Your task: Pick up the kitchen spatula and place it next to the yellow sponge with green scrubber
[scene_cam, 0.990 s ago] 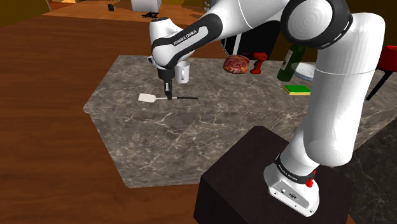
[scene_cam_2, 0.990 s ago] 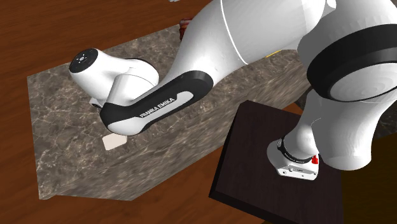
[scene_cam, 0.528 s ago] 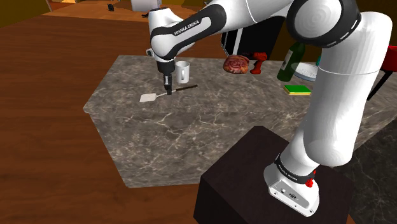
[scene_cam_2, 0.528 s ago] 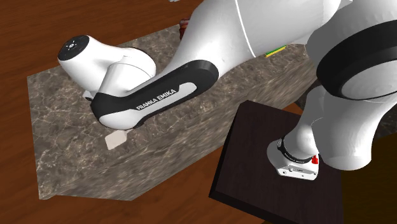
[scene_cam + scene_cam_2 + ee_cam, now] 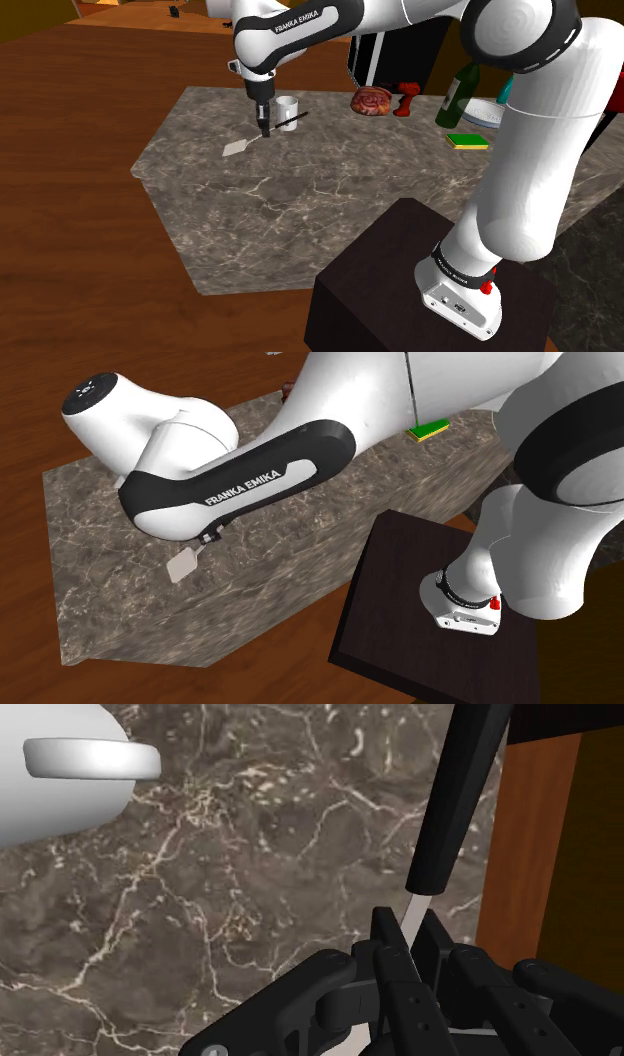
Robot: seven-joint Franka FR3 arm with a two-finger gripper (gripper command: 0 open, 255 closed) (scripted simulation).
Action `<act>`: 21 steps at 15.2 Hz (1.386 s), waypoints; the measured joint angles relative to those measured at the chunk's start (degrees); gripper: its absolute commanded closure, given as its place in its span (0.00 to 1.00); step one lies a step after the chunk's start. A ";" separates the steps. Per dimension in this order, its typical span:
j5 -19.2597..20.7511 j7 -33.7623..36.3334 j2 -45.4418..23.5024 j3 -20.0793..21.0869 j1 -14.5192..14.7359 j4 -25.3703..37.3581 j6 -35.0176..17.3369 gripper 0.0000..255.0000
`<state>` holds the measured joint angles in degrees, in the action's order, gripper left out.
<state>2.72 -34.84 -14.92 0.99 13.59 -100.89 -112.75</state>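
Above the veined marble top (image 5: 330, 190), jaws pinch the spatula (image 5: 237, 148) mid-shaft — flat pale blade seemingly drooping.

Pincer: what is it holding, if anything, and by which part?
The pincer clasps the spatula by its thin pale shank, beside the black handle.

Even, shadowless light (sharp throughout)

The counter (image 5: 330, 200) looks like polished dark stone with pale veins; the surround (image 5: 80, 120) shows reddish wood grain. The arm (image 5: 540, 130) has a glossy white shell, and the gripper (image 5: 408, 939) is matt black. The spatula (image 5: 452, 804) has a smooth black handle.
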 measured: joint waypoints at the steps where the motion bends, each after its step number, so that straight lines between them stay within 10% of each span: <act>1: -0.02 -0.03 0.36 0.00 0.00 0.29 0.66 1.00; 21: 0.53 -20.19 13.19 -9.21 -11.42 -14.90 -2.65 1.00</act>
<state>3.26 -55.03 -1.73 -8.22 2.17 -115.80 -115.40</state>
